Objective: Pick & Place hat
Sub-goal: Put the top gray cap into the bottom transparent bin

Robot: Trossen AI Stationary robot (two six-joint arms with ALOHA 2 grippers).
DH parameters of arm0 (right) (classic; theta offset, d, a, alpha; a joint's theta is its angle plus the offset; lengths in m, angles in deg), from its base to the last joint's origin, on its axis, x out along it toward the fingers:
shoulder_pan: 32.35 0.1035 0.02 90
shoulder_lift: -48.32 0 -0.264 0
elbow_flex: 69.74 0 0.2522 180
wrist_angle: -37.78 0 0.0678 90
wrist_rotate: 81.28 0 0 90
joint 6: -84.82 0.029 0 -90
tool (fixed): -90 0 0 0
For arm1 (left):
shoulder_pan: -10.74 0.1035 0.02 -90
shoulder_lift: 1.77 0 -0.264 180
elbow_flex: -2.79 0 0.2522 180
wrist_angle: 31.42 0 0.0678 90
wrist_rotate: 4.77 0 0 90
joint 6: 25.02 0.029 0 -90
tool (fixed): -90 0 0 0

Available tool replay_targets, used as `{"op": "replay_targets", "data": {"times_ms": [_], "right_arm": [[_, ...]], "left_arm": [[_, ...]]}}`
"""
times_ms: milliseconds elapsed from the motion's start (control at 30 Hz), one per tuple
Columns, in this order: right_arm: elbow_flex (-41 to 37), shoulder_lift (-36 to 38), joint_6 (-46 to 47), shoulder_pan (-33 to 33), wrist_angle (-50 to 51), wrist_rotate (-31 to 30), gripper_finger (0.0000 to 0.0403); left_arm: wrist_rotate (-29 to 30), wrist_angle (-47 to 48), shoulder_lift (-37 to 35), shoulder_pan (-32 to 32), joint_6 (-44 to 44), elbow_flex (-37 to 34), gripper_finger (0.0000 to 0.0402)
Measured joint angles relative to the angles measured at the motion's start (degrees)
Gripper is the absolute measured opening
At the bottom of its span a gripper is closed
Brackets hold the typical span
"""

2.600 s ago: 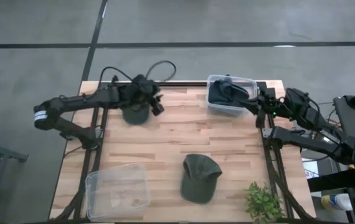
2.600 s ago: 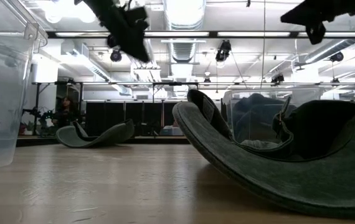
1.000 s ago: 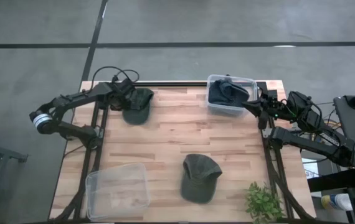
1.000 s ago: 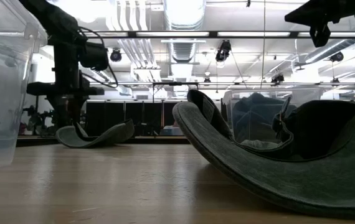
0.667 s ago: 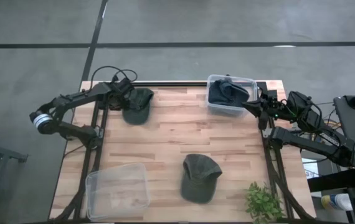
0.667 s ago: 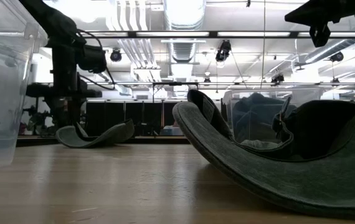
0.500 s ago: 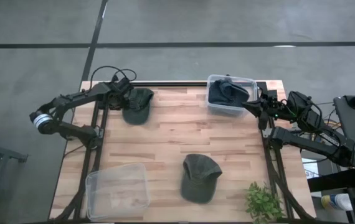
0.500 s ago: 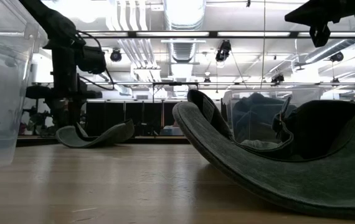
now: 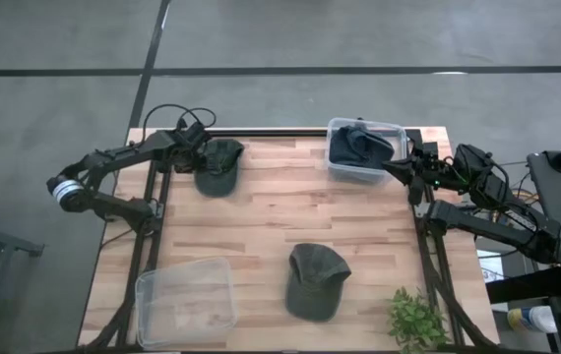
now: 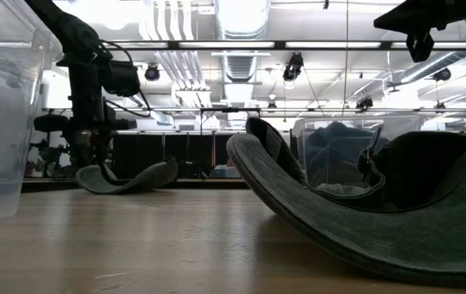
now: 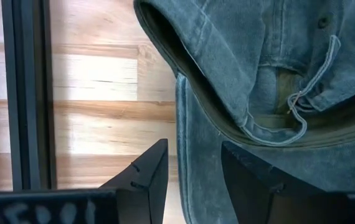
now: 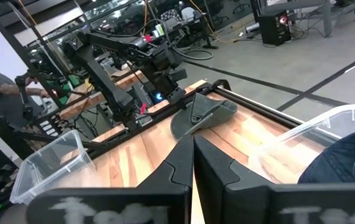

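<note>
A grey-green cap [image 9: 218, 165] lies on its crown at the table's far left, hollow side up [image 11: 258, 62]. My left gripper [image 9: 200, 150] stands over the cap's left side, pointing down and open. In the left wrist view its fingers [image 11: 195, 149] stand on either side of the cap's rim edge [image 11: 184, 112]. A second cap [image 9: 315, 280] rests near the middle of the near edge, large in the low view [image 10: 364, 212]. My right gripper [image 9: 405, 169] waits shut [image 12: 194, 149] at the far right. My left gripper comes at the cap from above, pointing down, one finger [image 11: 149, 177] outside the rim edge over bare wood and the other finger [image 11: 252, 177] over the cap's inside. Whether either finger touches the cloth, I cannot tell.
A clear bin [image 9: 332, 126] at the far right holds a dark blue cap [image 9: 359, 146]. A clear bin without contents [image 9: 187, 300] sits at the near left corner, and a small plant [image 9: 418, 320] at the near right. A black rail [image 11: 25, 93] runs along the table's left side.
My left gripper has come down toward the far-left cap, as the low view shows. The cap and the right arm have kept still.
</note>
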Motion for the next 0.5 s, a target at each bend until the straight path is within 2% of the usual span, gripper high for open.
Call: {"op": "replay_targets", "data": {"times_ms": [233, 500], "right_arm": [[0.0, 0.0, 0.0, 0.0, 0.0, 0.0, 0.0009], [0.0, 0.0, -0.1, 0.0, 0.0, 0.0, 0.0009]], "left_arm": [[-0.3, -0.3, 0.9, 0.1, -1.0, -0.5, 0.0140], [-5.1, -3.0, 2.1, 0.0, -1.8, -3.2, 0.0140]]}}
